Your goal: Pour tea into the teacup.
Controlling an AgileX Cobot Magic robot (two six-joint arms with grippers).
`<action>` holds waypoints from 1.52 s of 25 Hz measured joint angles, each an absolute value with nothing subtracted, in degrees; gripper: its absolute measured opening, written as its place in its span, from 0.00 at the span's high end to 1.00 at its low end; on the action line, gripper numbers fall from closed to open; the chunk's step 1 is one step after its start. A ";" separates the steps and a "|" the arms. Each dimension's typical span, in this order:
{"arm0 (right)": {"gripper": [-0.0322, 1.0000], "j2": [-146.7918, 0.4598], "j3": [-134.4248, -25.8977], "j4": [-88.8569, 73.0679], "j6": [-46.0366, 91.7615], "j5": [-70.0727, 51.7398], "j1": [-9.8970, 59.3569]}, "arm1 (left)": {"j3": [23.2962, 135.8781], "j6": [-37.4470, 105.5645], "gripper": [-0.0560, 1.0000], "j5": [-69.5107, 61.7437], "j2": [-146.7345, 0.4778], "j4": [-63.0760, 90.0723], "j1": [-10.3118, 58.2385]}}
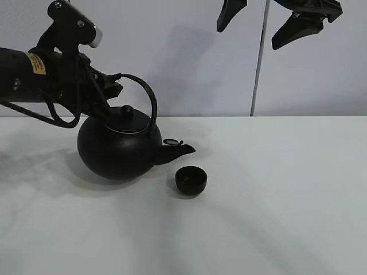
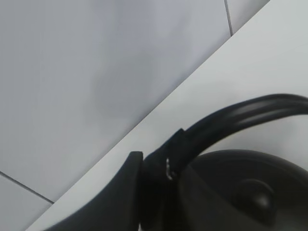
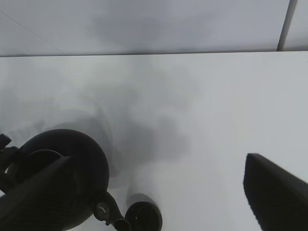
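Observation:
A round black kettle (image 1: pixel 117 152) with an arched handle (image 1: pixel 150 97) leans toward the right, and its spout (image 1: pixel 181 150) ends just above and left of the teacup (image 1: pixel 190 180). The small flap on the spout stands open. No stream of tea is visible. My left gripper (image 1: pixel 110 87) is shut on the left end of the handle (image 2: pixel 240 113), with the grip (image 2: pixel 159 166) close above the kettle body (image 2: pixel 240 192). My right gripper (image 1: pixel 269 20) hangs open high at the back right, holding nothing. The right wrist view looks down on the kettle (image 3: pixel 62 168) and the teacup (image 3: pixel 143 217).
The white table (image 1: pixel 275 200) runs back to a pale wall with a vertical seam (image 1: pixel 259 63). The left arm (image 1: pixel 34 71) reaches in from the left edge above the table.

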State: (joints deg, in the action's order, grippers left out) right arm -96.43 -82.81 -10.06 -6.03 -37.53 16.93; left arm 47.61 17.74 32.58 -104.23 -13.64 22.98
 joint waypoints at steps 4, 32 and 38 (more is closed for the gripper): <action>0.34 -96.43 -82.81 -10.06 -6.03 -37.53 16.93 | 47.68 18.28 0.84 32.56 -104.23 -13.81 23.46; 0.34 -96.43 -82.81 -10.06 -6.03 -37.53 16.93 | 47.91 21.84 0.84 32.62 -104.23 -15.36 24.31; 0.34 -96.43 -82.81 -10.06 -6.03 -37.53 16.93 | 48.80 21.89 0.84 32.56 -104.23 -15.36 24.31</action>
